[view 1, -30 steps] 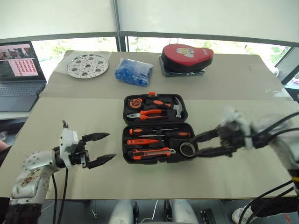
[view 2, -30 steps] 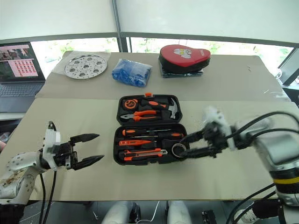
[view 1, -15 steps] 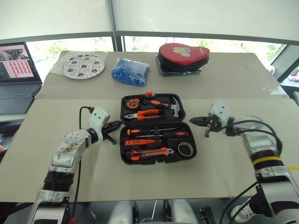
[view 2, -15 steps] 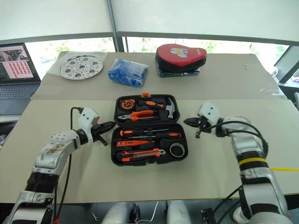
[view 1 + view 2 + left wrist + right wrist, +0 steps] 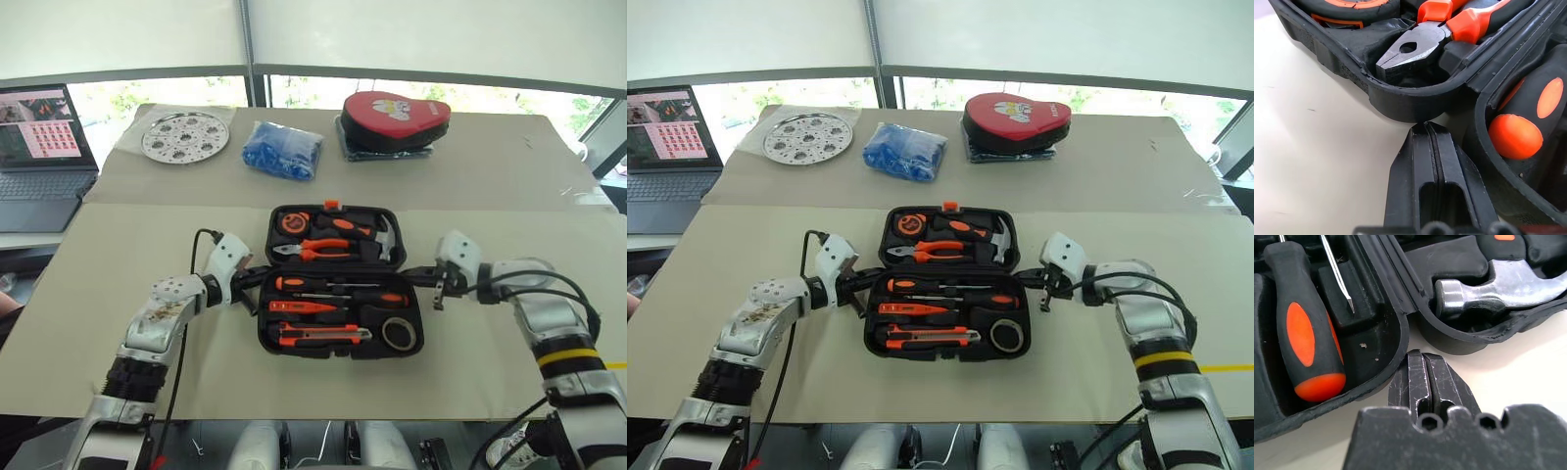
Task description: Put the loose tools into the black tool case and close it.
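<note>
Left eye view: both grippers have closed beside the black tool case (image 5: 340,294).

beige table (image 5: 490,176) before bright windows (image 5: 147,93)

laptop (image 5: 39,147) cut off at frame edge
</note>
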`<state>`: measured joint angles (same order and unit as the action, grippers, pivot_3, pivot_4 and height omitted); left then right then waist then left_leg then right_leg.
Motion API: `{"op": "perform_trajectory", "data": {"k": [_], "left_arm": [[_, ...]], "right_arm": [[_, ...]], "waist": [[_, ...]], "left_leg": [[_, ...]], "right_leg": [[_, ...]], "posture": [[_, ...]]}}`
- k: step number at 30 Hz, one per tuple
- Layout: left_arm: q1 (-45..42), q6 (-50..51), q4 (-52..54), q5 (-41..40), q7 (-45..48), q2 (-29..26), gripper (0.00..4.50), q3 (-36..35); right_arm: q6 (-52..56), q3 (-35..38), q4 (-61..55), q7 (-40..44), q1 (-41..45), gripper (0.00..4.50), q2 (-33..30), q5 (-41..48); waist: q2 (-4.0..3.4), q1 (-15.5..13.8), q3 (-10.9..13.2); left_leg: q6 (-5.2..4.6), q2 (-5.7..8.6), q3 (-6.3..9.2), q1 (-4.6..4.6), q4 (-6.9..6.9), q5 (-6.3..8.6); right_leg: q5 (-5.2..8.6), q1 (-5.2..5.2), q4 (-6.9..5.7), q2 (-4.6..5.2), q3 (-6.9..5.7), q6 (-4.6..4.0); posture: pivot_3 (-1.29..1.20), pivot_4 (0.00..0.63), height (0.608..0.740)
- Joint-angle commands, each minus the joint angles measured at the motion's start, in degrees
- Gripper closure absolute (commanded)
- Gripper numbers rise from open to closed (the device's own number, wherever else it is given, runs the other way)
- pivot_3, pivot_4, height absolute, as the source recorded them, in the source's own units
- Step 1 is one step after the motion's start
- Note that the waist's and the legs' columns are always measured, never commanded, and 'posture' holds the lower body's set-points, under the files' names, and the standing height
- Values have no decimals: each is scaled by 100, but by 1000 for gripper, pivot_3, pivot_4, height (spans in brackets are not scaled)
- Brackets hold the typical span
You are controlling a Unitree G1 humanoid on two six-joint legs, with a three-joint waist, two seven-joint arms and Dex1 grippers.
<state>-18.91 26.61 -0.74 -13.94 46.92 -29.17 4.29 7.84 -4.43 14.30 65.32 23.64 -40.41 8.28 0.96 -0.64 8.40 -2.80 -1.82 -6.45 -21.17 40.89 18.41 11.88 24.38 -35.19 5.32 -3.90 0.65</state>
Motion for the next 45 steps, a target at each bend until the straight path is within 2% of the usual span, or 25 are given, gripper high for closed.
{"op": "perform_trajectory", "data": {"k": [1,4,7,8,10,12,13,14,15,17,22,26,32,34,37,42,43,45], "left_arm": [[102,204,413,-251,-156,6,4461,-298],[171,716,631,-225,-298,-294,3692,-475],[202,1157,840,-440,-132,-670,2710,-658],[168,1369,886,-555,-65,-813,2291,-760],[13,1939,974,-935,168,-1110,1624,-967],[-444,2725,977,-1190,309,-1386,1060,-858],[-812,3129,867,-1226,138,-1332,562,-800],[-1075,3414,782,-1250,2,-1281,290,-763],[-1431,3687,612,-1331,-242,-1005,0,-840],[-1856,4186,387,-1394,-590,-650,0,-930],[-2312,4678,-92,-1220,-1117,-211,0,-713],[-2389,4614,-392,-1118,-1453,8,0,-708],[-2422,4523,-550,-1049,-1695,244,0,-720],[-2427,4492,-595,-1040,-1740,275,0,-729],[-2458,4508,-625,-1107,-1887,387,710,-928],[-2473,4773,-497,-1260,-1952,420,2621,-1187],[-2447,4784,-472,-1238,-1960,371,3117,-1148],[-2412,4807,-466,-1214,-2005,312,3822,-1098]], "right_arm": [[212,234,-663,-153,-249,4500,-32,259],[374,704,-716,-693,-300,4500,-81,282],[935,915,-886,-559,-291,3745,-312,610],[1251,993,-998,-499,-255,3341,-397,781],[2238,1102,-1229,-885,-23,2680,-528,863],[3705,1040,-1464,-988,520,2145,-681,1217],[4662,1018,-1461,-1054,914,1659,-663,1482],[5343,1008,-1447,-1119,1194,1368,-641,1662],[5844,822,-1354,-1177,1419,975,-651,1659],[6368,571,-1214,-1354,1685,354,-635,1608],[7212,266,-686,-2078,2382,354,-158,1428],[7273,195,-269,-2428,2647,354,85,1315],[7229,37,68,-2568,2749,354,248,1286],[7238,-18,111,-2634,2740,865,262,1256],[7292,-77,161,-2700,2721,1666,267,1264],[7317,-50,188,-2792,2678,3413,309,1288],[7313,-47,189,-2812,2660,3829,324,1286],[7305,-44,183,-2839,2639,4435,341,1289]], "waist": [[0,4,0],[0,9,0],[0,13,0],[0,14,0],[0,20,0],[0,37,4],[0,41,7],[-1,41,8],[0,25,9],[0,-22,7],[6,41,3],[6,101,3],[6,103,3],[6,114,3],[6,130,3],[6,116,3],[6,105,3],[6,93,3]], "left_leg": [[0,-1,2,3,1,0],[0,-1,6,5,3,0],[0,0,6,10,7,0],[0,-1,6,11,7,-1],[0,-4,9,12,6,0],[0,-5,8,11,7,-1],[0,-4,9,8,11,-1],[-2,-3,9,2,12,-2],[-3,-2,8,2,14,-3],[-6,2,17,6,15,-5],[-10,15,19,-6,8,-5],[-4,30,11,-74,11,-9],[16,34,-1,-74,15,-23],[16,34,0,-73,16,-27],[18,30,3,-65,15,-33],[18,25,7,-58,17,-34],[17,25,7,-58,17,-34],[16,26,7,-56,21,-35]], "right_leg": [[0,0,1,0,3,0],[0,2,6,1,8,-1],[0,2,-2,3,17,-2],[-1,2,-2,3,18,-3],[-1,2,-2,2,18,-4],[-1,8,-8,2,21,-6],[-1,12,-15,3,21,-8],[-5,18,-16,3,21,-14],[-7,20,-19,5,22,-17],[-9,7,-19,5,15,-20],[-12,9,-20,1,20,-14],[-14,89,-40,4,22,-9],[-12,84,-54,4,3,-6],[-12,84,-58,5,5,-6],[-12,82,-67,7,10,-6],[-12,76,-70,8,12,-7],[-12,75,-71,10,11,-7],[-12,70,-71,12,10,-7]], "posture": [[0,150,740],[0,150,740],[0,150,740],[0,150,740],[0,150,740],[0,150,740],[0,150,740],[0,150,740],[0,150,740],[0,150,740],[0,150,740],[0,150,740],[0,150,740],[0,150,740],[0,150,740],[0,150,740],[0,150,740],[0,150,740]]}}
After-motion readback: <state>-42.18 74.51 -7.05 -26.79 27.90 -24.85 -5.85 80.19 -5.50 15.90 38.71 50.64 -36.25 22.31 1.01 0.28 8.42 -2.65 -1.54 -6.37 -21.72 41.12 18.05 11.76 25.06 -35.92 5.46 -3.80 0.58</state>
